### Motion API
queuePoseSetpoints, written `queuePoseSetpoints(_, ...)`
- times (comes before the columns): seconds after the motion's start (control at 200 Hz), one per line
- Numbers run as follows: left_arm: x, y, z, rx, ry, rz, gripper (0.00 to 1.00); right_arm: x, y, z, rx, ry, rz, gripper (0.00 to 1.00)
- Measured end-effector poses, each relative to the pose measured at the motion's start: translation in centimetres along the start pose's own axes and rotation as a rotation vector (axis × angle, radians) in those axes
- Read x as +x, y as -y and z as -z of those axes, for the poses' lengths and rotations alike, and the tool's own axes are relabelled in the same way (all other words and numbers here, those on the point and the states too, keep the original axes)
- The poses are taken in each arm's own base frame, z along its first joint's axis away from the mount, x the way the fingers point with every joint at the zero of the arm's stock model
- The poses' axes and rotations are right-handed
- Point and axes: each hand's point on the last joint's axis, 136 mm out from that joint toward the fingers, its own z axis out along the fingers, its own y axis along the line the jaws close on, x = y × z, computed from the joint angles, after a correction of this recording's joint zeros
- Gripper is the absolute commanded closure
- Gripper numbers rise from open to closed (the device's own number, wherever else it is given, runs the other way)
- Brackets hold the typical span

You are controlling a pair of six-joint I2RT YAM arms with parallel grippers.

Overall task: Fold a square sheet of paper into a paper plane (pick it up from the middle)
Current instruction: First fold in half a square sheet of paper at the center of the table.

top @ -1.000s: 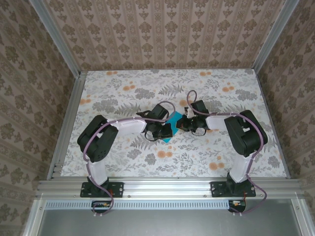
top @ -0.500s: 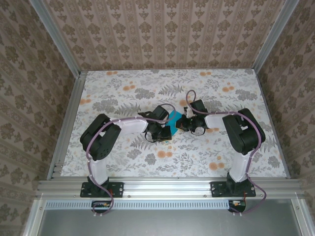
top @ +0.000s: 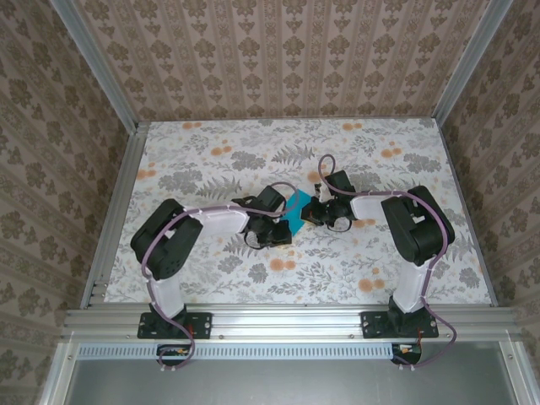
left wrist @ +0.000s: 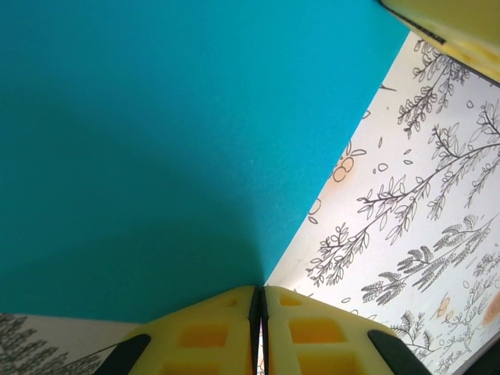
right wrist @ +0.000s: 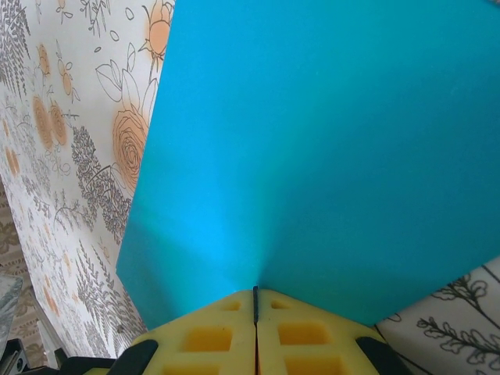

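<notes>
Leaning in over the floral-printed tabletop (top: 211, 160), I see the two black arms meeting near its middle, their wrists turned toward each other. The left gripper (top: 284, 224) has its yellow fingers (left wrist: 203, 340) pressed together. An edge of the thin turquoise-blue sheet of paper (left wrist: 156, 141) runs straight to the seam between them, but the paper is not pinched there. From there the paper fans out ahead of the fingers and off to their left, and the leaf-patterned tabletop shows ahead on their right.

The right gripper (top: 309, 213) is closed the same way. Its yellow fingertips (right wrist: 211, 336) meet in a thin dark line, with the sheet's lower edge caught at that line. The paper rises ahead of those fingers and spreads to their right. Orange flowers of the table print lie to their left.

Seen from above, the sheet sits between the two grippers as a small blue patch, touching both. Its face is plain, even colour, with soft shading where it bends toward each gripper.
</notes>
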Motion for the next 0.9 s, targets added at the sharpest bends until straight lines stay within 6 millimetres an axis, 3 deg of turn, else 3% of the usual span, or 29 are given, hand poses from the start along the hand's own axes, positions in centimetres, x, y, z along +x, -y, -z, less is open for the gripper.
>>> queuePoseSetpoints(0.205, 0.5, -0.2, 0.3, 0.034, 0.013, 0.001, 0.87, 0.1, 0.0, 0.0, 0.002, -0.004, 0.004, 0.92)
queuePoseSetpoints(0.355, 1.6, -1.2, 1.7, 0.017, -0.003, 0.03, 0.8, -0.1, -0.1, 0.0, 0.008, -0.009, 0.022, 0.92)
queuePoseSetpoints(0.43, 0.8, -1.5, 3.4, 0.025, 0.03, 0.052, 0.73, -0.1, -0.1, 0.0, 0.018, -0.018, 0.042, 0.92)
queuePoseSetpoints(0.63, -3.7, -2.4, 10.5, 0.078, 0.232, 0.11, 0.51, -0.4, -1.8, 0.1, 0.033, -0.057, 0.155, 0.9)
queuePoseSetpoints(0.75, -5.5, -4.6, 13.3, 0.062, 0.321, 0.159, 0.39, -1.2, -2.9, 0.4, 0.062, -0.033, 0.194, 0.73)
queuePoseSetpoints(0.9, -5.5, -8.8, 14.4, 0.006, 0.351, 0.251, 0.25, -2.1, -3.3, 1.4, 0.166, 0.035, 0.2, 0.56)
